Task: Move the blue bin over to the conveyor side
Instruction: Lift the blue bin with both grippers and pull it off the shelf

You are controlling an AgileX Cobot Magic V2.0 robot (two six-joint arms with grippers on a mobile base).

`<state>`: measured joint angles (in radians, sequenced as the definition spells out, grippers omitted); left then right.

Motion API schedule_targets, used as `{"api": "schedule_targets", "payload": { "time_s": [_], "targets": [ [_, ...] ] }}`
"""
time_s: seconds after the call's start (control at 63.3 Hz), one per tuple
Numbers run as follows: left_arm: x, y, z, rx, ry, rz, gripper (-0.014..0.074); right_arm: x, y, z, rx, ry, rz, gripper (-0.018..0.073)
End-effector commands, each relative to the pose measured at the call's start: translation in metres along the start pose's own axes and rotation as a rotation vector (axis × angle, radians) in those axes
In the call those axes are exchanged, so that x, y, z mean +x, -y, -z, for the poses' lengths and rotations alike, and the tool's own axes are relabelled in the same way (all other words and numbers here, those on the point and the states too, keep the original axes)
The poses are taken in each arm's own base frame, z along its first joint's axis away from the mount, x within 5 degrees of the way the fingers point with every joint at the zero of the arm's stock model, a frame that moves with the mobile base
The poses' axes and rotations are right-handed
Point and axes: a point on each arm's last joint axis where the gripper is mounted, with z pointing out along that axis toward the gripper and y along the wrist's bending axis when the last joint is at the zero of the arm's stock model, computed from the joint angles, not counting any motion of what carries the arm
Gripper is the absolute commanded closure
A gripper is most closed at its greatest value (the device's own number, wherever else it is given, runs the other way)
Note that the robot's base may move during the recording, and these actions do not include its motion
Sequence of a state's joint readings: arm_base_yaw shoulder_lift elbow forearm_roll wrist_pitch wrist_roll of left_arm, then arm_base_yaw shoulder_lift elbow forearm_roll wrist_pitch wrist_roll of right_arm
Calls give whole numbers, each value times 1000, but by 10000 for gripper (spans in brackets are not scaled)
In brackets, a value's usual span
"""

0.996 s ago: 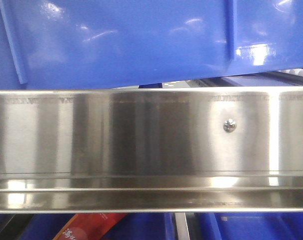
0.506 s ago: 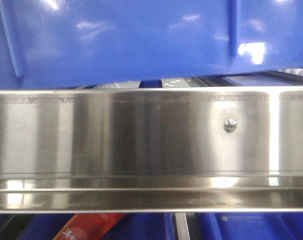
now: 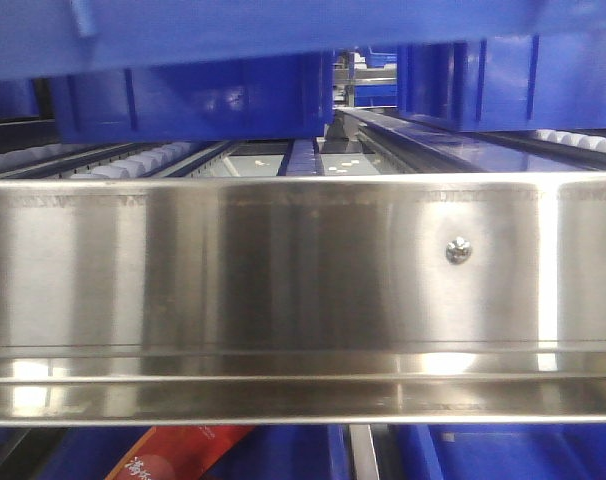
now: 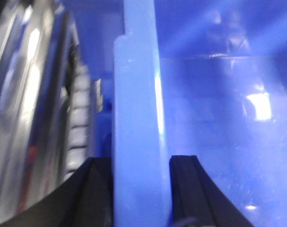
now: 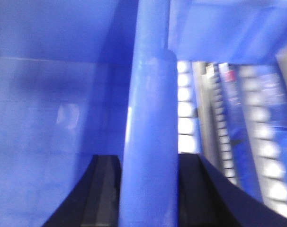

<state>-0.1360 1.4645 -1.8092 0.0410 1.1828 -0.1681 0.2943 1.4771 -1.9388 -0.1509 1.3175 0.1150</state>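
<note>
The blue bin (image 3: 233, 30) hangs in the air; only its glossy underside shows, along the top edge of the front view. My left gripper (image 4: 139, 161) is shut on the bin's thick rim (image 4: 139, 94), one black finger (image 4: 94, 189) on each side of the wall. My right gripper (image 5: 148, 158) is shut in the same way on the opposite rim (image 5: 150, 94). The bin's smooth inner wall (image 4: 219, 132) fills the right part of the left wrist view. The conveyor is out of view.
A shiny steel rail (image 3: 303, 280) crosses the front view. Behind it lie rack tracks with white rollers (image 3: 133, 160) and two other blue crates (image 3: 193, 100) (image 3: 503, 85). A red packet (image 3: 173, 455) sits below. Rollers (image 5: 186, 113) run beside the right gripper.
The blue bin has risen steeply in the front view, from filling the upper third to a strip at the top. The roller rack and the crates behind it now show.
</note>
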Motion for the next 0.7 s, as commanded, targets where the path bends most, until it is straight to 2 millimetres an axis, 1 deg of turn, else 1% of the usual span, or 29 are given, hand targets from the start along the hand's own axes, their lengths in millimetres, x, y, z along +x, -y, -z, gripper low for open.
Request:
{"api": "schedule_targets", "payload": {
  "time_s": [0.0,0.19,0.348,0.458,0.569,0.68],
  "targets": [
    [-9,12,25,81,121,14,616,-5,2,26,-14,150,-28,638],
    [-7,12,27,80,109,20,616,12,8,33,19,129,-34,638],
    [-2,9,35,65,85,16,616,25,7,22,20,71,-38,639],
    [1,7,47,54,94,13,616,30,6,24,0,63,-67,640],
    [5,6,61,57,109,13,616,31,7,33,-10,84,-79,640],
    [8,4,78,63,143,15,616,38,9,44,-12,100,-84,640]
  ]
}}
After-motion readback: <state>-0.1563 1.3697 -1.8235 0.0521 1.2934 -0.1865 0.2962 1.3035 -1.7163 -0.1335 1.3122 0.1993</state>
